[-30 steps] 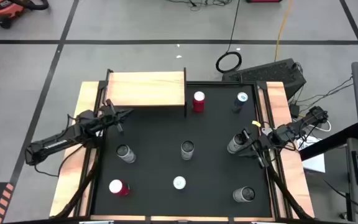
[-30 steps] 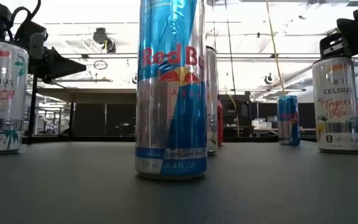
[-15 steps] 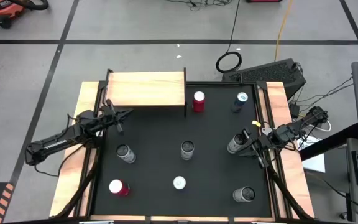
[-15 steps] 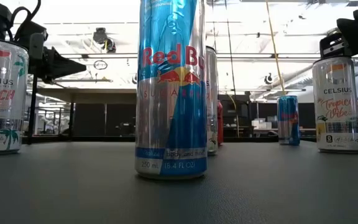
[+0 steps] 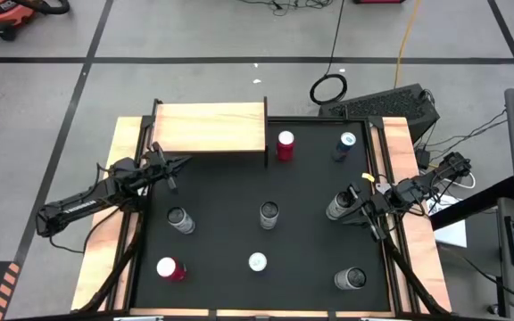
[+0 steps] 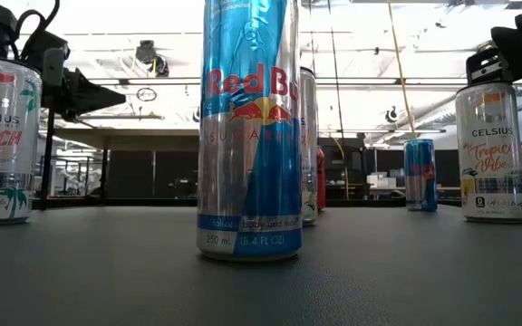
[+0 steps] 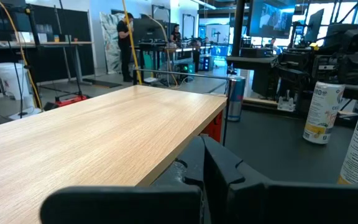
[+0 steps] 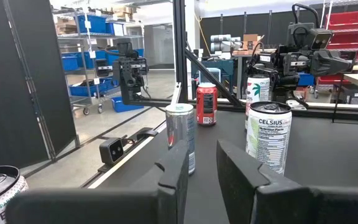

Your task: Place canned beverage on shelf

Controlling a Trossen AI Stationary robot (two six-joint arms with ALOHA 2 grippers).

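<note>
A: Any can on the shelf [image 5: 210, 127] yet?
B: None; its top is bare. The right gripper [image 5: 353, 208], fingers slightly apart and holding nothing, sits beside a Celsius can [image 5: 338, 208]. The left gripper [image 5: 175, 163], pressed together, waits near the shelf's edge. Everything remains

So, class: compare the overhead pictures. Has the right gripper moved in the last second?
No. The right gripper sits by the same silver can, equally far from the table's right wooden edge throughout.
</note>
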